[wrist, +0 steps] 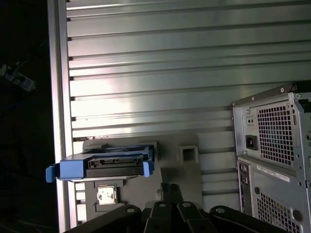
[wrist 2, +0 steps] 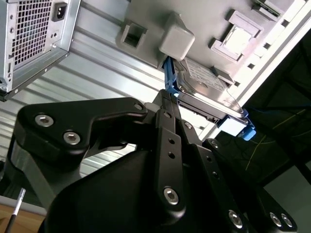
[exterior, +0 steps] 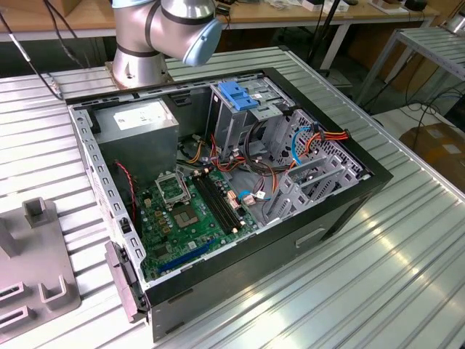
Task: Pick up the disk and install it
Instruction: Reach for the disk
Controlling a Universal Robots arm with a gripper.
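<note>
The disk (wrist 2: pixel 206 80) stands on edge on a grey fixture plate (wrist 2: pixel 204 19), with blue rails along its edges and a pale label on one side. In the first wrist view the disk (wrist: pixel 114 163) shows edge-on at the table's border. My gripper (wrist 2: pixel 167 97) hangs just short of one blue rail, its black fingers side by side with nothing between them. In the first wrist view the gripper (wrist: pixel 169 187) is offset to one side of the disk, over the plate. The open computer case (exterior: pixel 218 189) lies on its side in the exterior view.
The case's rear panel (wrist: pixel 272 145) with its vent grilles stands close to the fixture plate (exterior: pixel 43 254). Raised grey blocks (wrist 2: pixel 177 36) stick up from the plate beside the disk. The slatted metal table (exterior: pixel 378 276) ends in a dark drop just past the disk.
</note>
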